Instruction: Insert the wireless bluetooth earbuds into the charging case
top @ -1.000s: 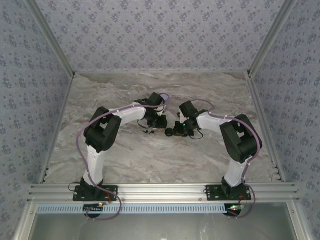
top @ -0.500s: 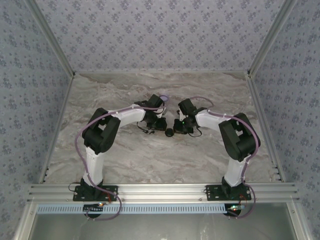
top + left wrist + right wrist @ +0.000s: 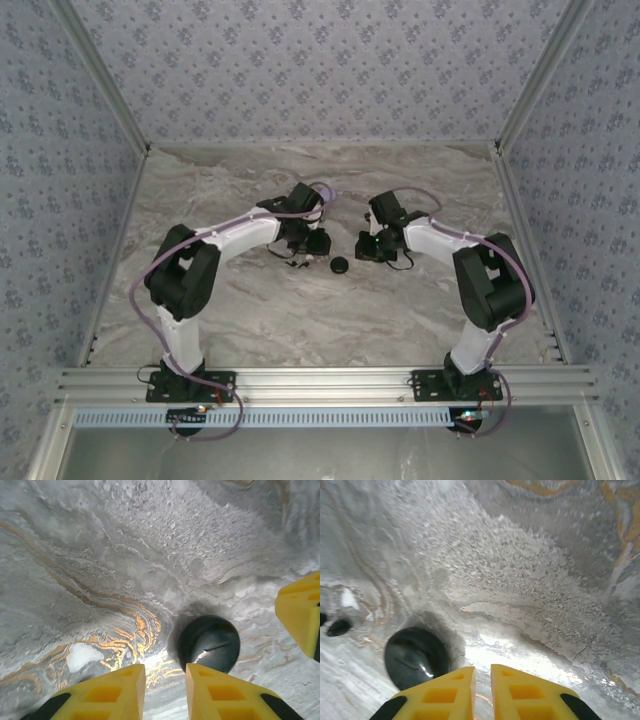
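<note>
1. Container: a black round disc (image 3: 339,265) lies flat on the marbled table (image 3: 300,315), between my two hands. Its glossy top carries one bright glint, and its inside is hidden. This is the charging case, and the earbuds lie beside it.
2. Beside the disc, at the left edge of the right wrist view, sit two small dark bits (image 3: 340,626), the earbuds.
3. My left hand (image 3: 165,671): the yellow fingers stand a narrow gap apart, barely open, and grip nothing. The disc lies just ahead of one fingertip; I cannot tell whether they touch. A further yellow block (image 3: 300,612) enters at the right edge of this view, beyond the disc.
4. My right hand (image 3: 482,671): the fingers are parted by a thin slit, barely open, and hold nothing. The disc lies ahead and to the left, apart from the tips.
5. Edges: patterned walls (image 3: 320,70) close the table on the far side and on both flanks; a metal rail (image 3: 320,382) runs along the near edge.
6. Open room: bare marbled surface stretches from the hands toward the far wall, both side walls and the rail.
</note>
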Controlling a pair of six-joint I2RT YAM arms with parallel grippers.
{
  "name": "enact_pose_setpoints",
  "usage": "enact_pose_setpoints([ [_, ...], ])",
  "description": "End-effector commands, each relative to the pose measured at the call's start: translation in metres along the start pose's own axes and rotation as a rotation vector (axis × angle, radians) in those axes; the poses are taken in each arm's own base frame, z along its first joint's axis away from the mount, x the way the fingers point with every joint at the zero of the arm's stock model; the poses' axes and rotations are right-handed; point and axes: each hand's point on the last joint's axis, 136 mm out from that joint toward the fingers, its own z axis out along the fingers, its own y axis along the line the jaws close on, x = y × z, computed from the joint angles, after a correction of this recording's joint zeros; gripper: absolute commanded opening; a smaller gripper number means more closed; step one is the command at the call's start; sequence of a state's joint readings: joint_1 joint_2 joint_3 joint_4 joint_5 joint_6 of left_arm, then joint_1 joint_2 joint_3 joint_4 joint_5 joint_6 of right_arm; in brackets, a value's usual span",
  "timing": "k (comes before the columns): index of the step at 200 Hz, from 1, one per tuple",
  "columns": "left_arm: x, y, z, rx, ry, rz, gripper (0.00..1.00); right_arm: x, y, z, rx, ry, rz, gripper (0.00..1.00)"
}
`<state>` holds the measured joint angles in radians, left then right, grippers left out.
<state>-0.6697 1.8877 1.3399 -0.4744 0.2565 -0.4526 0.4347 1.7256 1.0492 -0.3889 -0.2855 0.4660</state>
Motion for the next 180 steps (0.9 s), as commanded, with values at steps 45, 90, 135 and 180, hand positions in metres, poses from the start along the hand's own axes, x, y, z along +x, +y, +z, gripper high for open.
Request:
enact_pose_setpoints([
  [45,0.011,-0.018,-0.002,0.164,-0.039,-0.160,0.40,0.008,0.023,-0.001,-0.177,0.024,0.019,0.30],
  [90,0.020,-0.017,0.012,0.220,-0.030,-0.232,0.44,0.014,0.025,0.007,-0.211,0.050,0.039,0.28],
  [135,0.020,-0.018,0.022,0.242,-0.017,-0.247,0.44,0.016,0.025,0.017,-0.230,0.071,0.063,0.25],
  [180,0.023,-0.014,0.029,0.229,0.004,-0.253,0.44,0.018,0.023,0.023,-0.223,0.082,0.068,0.25],
])
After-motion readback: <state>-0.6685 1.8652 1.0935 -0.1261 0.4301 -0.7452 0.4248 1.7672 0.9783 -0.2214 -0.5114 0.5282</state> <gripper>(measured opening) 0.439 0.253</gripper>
